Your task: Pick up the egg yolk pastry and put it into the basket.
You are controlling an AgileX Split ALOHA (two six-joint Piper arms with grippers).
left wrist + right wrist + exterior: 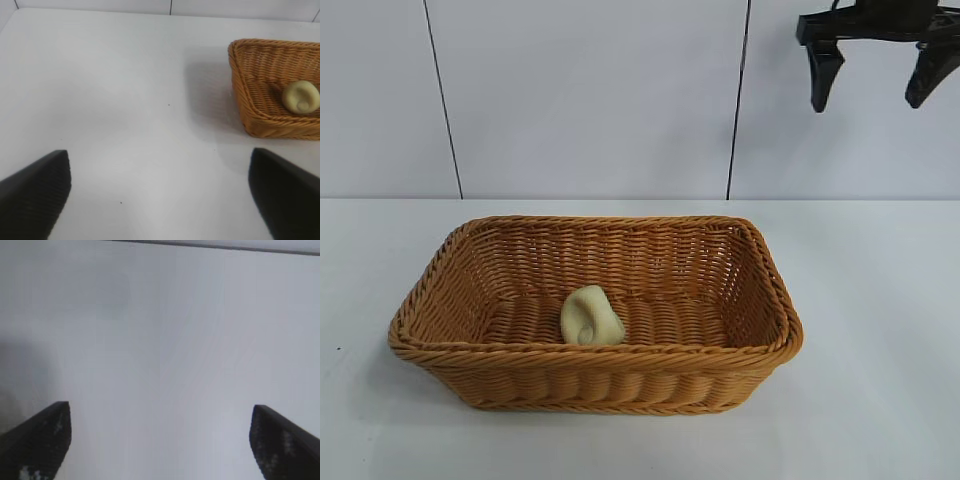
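— Where is the egg yolk pastry (pixel 591 316)?

— It lies inside the basket (pixel 470 352), on the woven floor close to the near wall and a little left of the middle. Its small round dimple shows on the side turned toward the left wrist camera. Nothing grips it.

— And the basket itself?

— It stands on the white table (pixel 880 300), roughly at the centre of the exterior view, long side toward the camera. In the left wrist view only the left part of it shows, with the pastry resting on the floor away from the corners.

— What is the right gripper (pixel 876 72) doing?

— It hangs high at the far right, in front of the wall panels (pixel 590 100), well apart from the basket. Its two dark fingers are spread wide with nothing between them. Its wrist camera shows only bare table past the fingertips.

— And the left gripper (pixel 160 195)?

— It does not appear in the exterior view. Its own camera shows its fingers spread wide and empty over bare table, with the basket off to one side, well apart.
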